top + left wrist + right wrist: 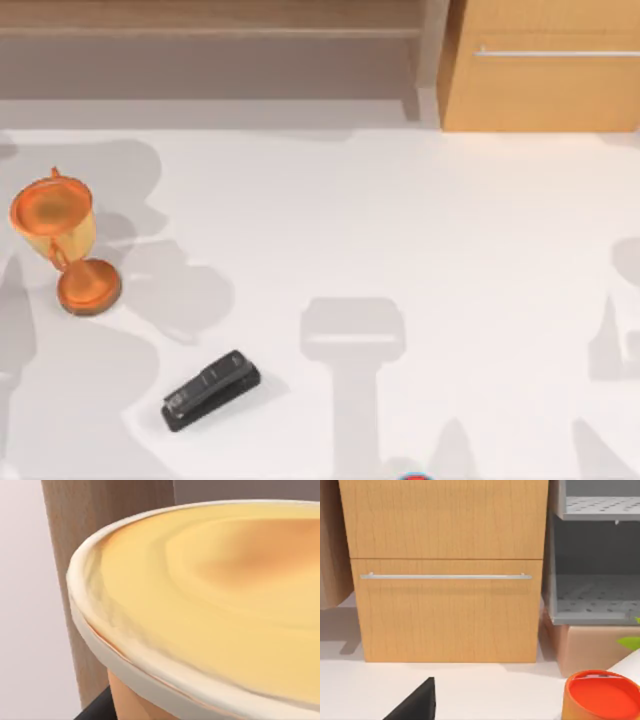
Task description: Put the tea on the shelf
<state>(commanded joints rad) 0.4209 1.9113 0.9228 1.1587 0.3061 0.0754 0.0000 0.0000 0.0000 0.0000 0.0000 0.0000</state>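
The tea cup (pixel 210 625), cream-rimmed with a pale yellow-orange lid, sits close under the left wrist camera beside the shelf's wooden post (pixel 75 570); the white table (pixel 400 240) lies broadly open. Neither gripper's state can be told.

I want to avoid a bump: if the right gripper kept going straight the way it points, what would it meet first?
Most likely the orange-toned cabinet, around its silver bar handle; the table before it looks free, though depth is unclear.
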